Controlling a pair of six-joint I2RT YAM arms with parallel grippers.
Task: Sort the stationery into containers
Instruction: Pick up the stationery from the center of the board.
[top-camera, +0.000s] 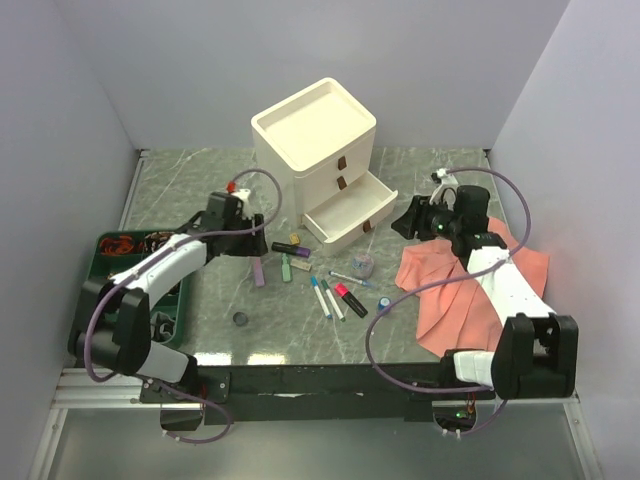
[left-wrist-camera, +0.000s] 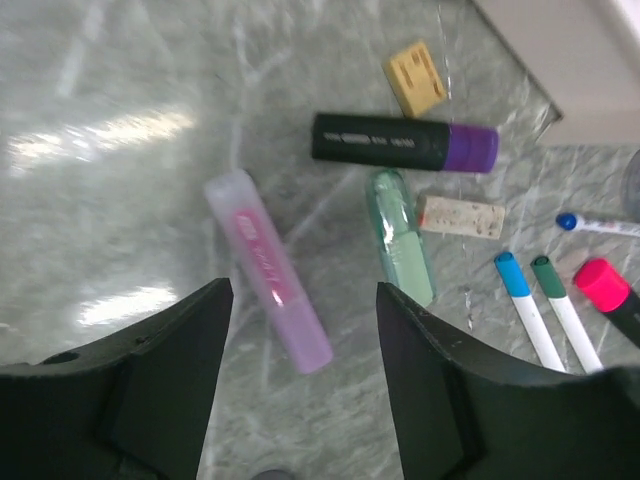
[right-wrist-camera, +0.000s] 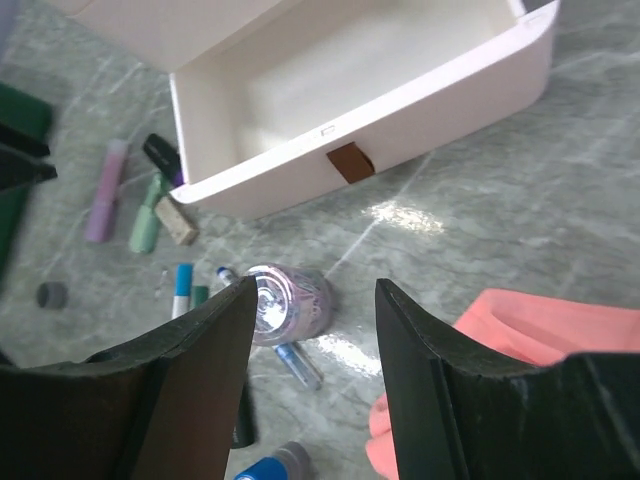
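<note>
Tabletop of grey-green marbled pattern (top-camera: 300, 335) lies bare along its near edge, save for a small dark disc (top-camera: 240, 319) alone left of centre. A dark green tray (top-camera: 110, 262) takes up the left edge beside the left arm. A salmon-pink cloth (top-camera: 470, 295) covers the right side under the right arm and reaches close to the near edge.

Just beyond the bare strip, two white pens (top-camera: 321, 297), one blue-capped and one green-capped, a red-and-black marker (top-camera: 350, 299) and a blue-capped vial (top-camera: 384, 303) lie close together with little room between them. Farther in, a lilac highlighter (left-wrist-camera: 245, 225) lies apart from a green highlighter (left-wrist-camera: 402, 240), and a black highlighter with a purple cap (left-wrist-camera: 400, 142) lies crosswise beyond both. The left gripper (left-wrist-camera: 302, 295) hovers over the lilac highlighter, its jaws parted wider than the barrel and holding nothing.

A clear tape roll (right-wrist-camera: 290, 300) sits just in front of the pulled-out bottom drawer (right-wrist-camera: 400, 110). The right gripper (right-wrist-camera: 315, 290) hangs above the tabletop near the drawer's right corner, jaws partly open and gripping nothing.

Farthest, the cream-white plastic drawer box (top-camera: 315, 130) stands near the back wall, with open tabletop on either side.
</note>
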